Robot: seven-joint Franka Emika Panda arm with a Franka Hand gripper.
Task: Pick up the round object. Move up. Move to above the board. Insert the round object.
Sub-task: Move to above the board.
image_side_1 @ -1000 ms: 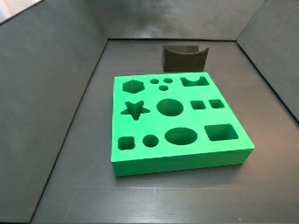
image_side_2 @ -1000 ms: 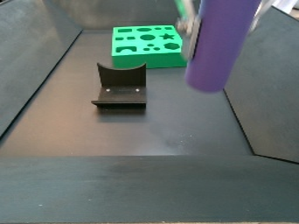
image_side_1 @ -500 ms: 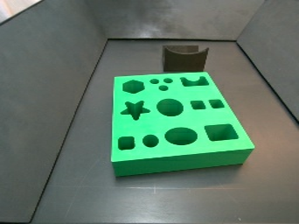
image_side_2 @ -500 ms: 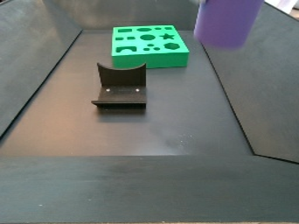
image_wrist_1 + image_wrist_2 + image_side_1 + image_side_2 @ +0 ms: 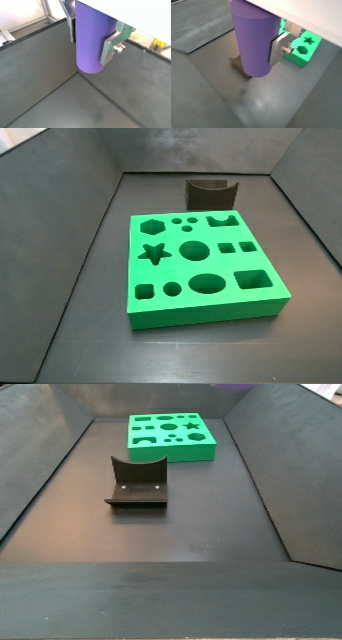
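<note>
The round object (image 5: 90, 42), a smooth purple cylinder peg, hangs upright between the silver fingers (image 5: 113, 42) of my gripper (image 5: 91, 35), which is shut on it high above the dark floor. It shows the same way in both wrist views (image 5: 254, 42), with my gripper (image 5: 256, 45) around it. In a side view only a purple sliver (image 5: 235, 387) shows at the top edge; the gripper is out of both side views. The green board (image 5: 181, 270) lies flat on the floor with its cut-out holes empty. It also shows in the other side view (image 5: 171, 452) and past the peg in a wrist view (image 5: 301, 50).
The dark fixture (image 5: 210, 193) stands just beyond the board's far edge, and shows in the other side view (image 5: 136, 482) nearer than the board. Sloping dark walls (image 5: 80, 218) enclose the floor on all sides.
The peg has risen with the gripper: it filled the upper right of a side view a second ago and now only its tip shows at the top edge. Board and fixture have not moved.
</note>
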